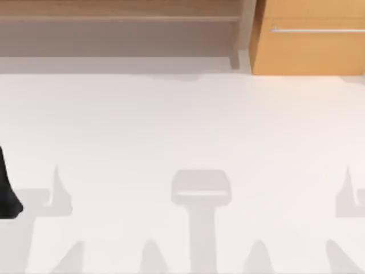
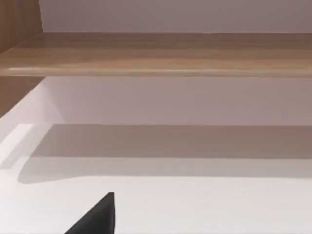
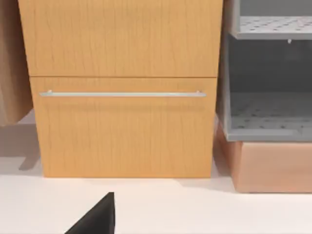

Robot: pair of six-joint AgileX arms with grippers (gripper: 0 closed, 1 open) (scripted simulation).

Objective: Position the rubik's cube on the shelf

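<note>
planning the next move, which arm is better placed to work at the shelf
Left, probably. Its wrist view faces the shelf board directly, and the left arm shows at the table's left edge. The right wrist view faces the drawer cabinet instead.

Orange-tan drawer cabinet (image 3: 122,97) (metal bar handle (image 3: 122,94)) beside grey rack (image 3: 268,73)

The shelf (image 1: 120,18) runs along the back of the table (image 1: 182,148), from the left side to its upright side panel (image 1: 246,31). Just right of that panel stands the drawer cabinet (image 1: 308,51). In the right wrist view, a rack (image 3: 268,73) sits just beside the cabinet on a box (image 3: 273,165). The left arm (image 1: 7,188) sits at the table's left edge, well in front of the shelf.
</note>
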